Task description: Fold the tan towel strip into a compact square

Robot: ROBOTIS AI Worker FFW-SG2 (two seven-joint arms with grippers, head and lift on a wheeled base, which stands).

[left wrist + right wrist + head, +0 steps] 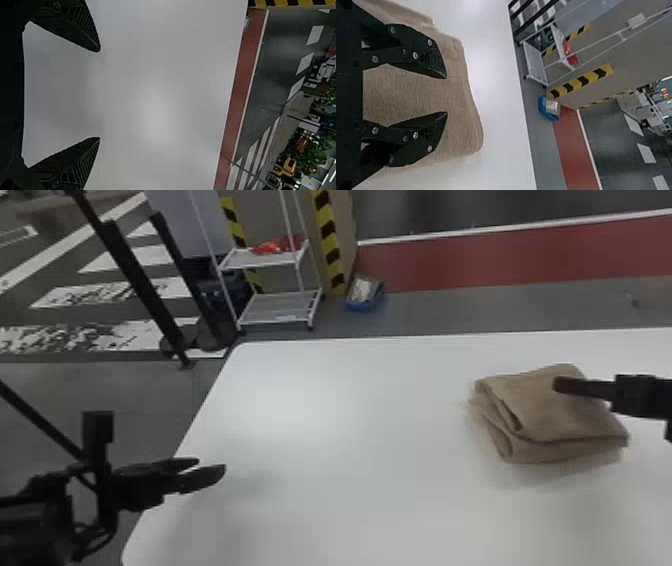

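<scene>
1 tan towel [555,417], layered, on white tabletop [350,440], robot's right, likely for that arm's reach. 1 right gripper [447,95], fingers parted over it, presumably for tidying. 1 left gripper [100,95], wide, empty, well apart, leaving working room.

One towel [560,410], one table [350,440], one rack [280,307], two claws [212,466] (a pair).

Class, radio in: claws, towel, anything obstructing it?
Left claw open over table. Right claw open over towel, contact unclear. Towel folded in layers. Possible obstruction: right claw itself.
</scene>
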